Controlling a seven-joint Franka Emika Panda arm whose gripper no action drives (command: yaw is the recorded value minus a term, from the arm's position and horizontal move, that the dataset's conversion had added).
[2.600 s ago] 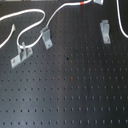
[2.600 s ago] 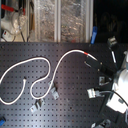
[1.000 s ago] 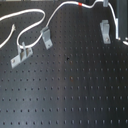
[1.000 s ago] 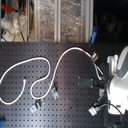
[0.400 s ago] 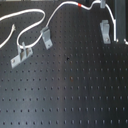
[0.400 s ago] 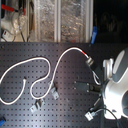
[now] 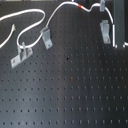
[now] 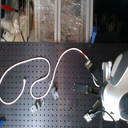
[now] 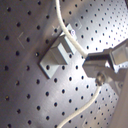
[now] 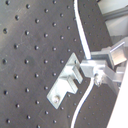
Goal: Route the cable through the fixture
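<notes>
Leaves the cable (image 8: 61,61) lying much as it did 2.6 s ago, with the same loops over the black perforated board (image 7: 70,95). Brings the arm's white body (image 8: 117,85) further in over the board from the second exterior view's right, where before it sat nearer that edge.

Runs thin, white and limp along the board's far edge in the first exterior view, curling back on itself toward the first exterior view's left. Carries one short red-orange band (image 7: 82,6) close to that far edge.

Counts one cable and one band. Counts four grey brackets in the first exterior view: a low one (image 7: 21,55), one (image 7: 45,37) just beside the cable's curl, one (image 7: 105,31) standing apart, and one (image 7: 101,5) half cut off at the far edge.

Passes, in both wrist views, near a bracket (image 10: 65,82) and on between the gripper's fingers. Cannot tell whether the grey fingers (image 9: 107,59) are spread or pinching the cord.
</notes>
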